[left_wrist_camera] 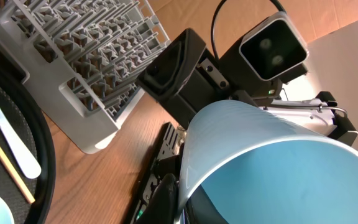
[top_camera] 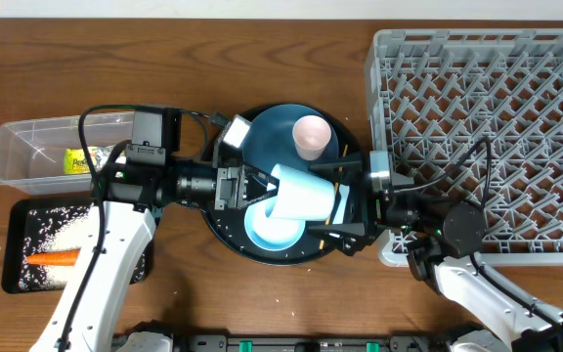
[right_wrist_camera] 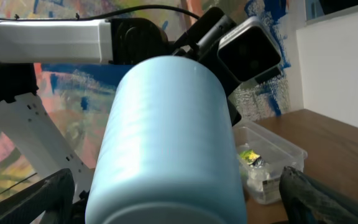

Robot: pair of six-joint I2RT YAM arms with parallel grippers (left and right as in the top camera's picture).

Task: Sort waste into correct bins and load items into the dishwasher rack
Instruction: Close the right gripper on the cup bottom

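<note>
**A:** Status?

**B:** Looks like a handover. The left gripper (top_camera: 267,188) is pinched tight on the rim of the light-blue plastic cup (top_camera: 306,196). The cup lies sideways over the large round dark-blue plate (top_camera: 280,127).

**A:** Right side?

**B:** The right gripper (top_camera: 352,200) has its jaws spread wide at the cup's closed end and holds nothing. Can't tell if it's touching.

**A:** Next?

**B:** Right has to close on the cup body before left releases. Then it swings to the large light-grey lattice dishwasher rack (top_camera: 487,117) beside it and seats the cup between pegs. The pale-pink cup (top_camera: 311,135) sits on the plate, not yet loaded.
</note>
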